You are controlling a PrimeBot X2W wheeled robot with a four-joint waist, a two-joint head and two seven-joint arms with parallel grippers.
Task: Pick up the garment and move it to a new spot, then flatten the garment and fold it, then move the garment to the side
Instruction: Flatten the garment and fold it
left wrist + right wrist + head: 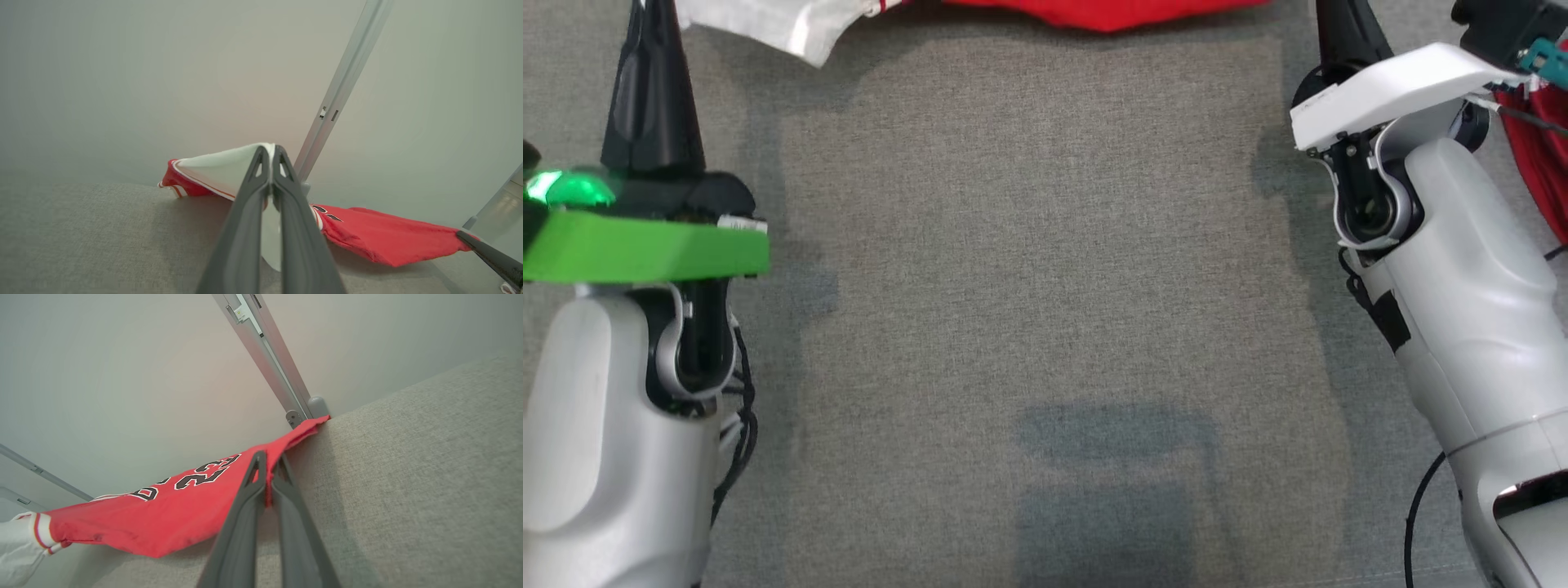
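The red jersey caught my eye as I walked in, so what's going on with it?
The robot holds the red jersey stretched between both arms above the grey fabric surface. The left tool is shut on a white sleeve, the right tool on a red edge. The jersey hangs at the surface's far edge, not yet laid flat or folded.

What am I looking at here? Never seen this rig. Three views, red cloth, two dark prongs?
It is a two-armed wheeled robot. The top picture comes from its head camera, looking down on a grey fabric surface. The other two come from cameras on each wrist, looking along that arm's two dark fingers. The left gripper is shut on the white part of a red and white garment. The right gripper is shut on its red edge. The garment hangs stretched between them.
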